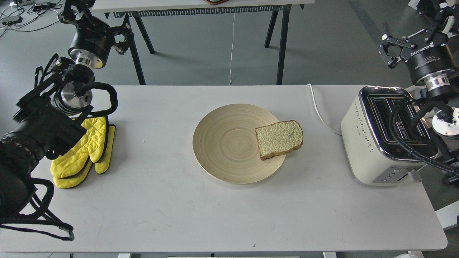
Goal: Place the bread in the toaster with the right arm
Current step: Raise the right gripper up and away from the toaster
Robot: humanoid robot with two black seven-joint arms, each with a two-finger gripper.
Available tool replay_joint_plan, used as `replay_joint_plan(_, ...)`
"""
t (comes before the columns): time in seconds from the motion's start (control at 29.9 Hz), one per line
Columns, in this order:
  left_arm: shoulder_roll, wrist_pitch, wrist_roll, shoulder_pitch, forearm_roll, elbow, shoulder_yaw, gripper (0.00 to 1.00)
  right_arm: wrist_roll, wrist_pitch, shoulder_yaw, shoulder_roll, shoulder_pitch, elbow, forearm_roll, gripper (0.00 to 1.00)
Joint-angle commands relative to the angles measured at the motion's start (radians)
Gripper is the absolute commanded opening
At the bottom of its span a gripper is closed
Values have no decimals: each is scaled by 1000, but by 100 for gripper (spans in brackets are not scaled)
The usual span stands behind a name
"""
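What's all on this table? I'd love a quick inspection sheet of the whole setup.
Surface: white table, clean.
Job's things: bread lying on the right rim of the plate; toaster at the right, slots empty.
Clutter: yellow mitts at the left.
Grippers: right tool open, raised behind the toaster; left tool raised at far left, state unclear.
Cables: white cord from the toaster; black cables on both arms.
Surroundings: grey floor, second table behind.
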Motion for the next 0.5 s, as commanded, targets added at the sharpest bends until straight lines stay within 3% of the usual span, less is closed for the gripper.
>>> replay_joint_plan(0.0,0,0,0,3,0,0,2,100,-5,5,-9,0,-19,11,1,99)
replay_joint_plan(0.17,0,0,0,2,0,1,0,100,-5,-7,-19,-12,-23,48,-1,99)
replay_joint_plan(0.3,0,0,1,2,0,1,2,100,-13,-126,-38,-111,-4,164,-14,99)
replay_joint_plan(0.37,-2,0,1,2,0,0,2,100,-34,-199,-103,-161,38,201,-19,99)
replay_joint_plan(0.47,-5,0,0,2,0,0,3,100,-40,-211,-284,-247,157,211,-56,99)
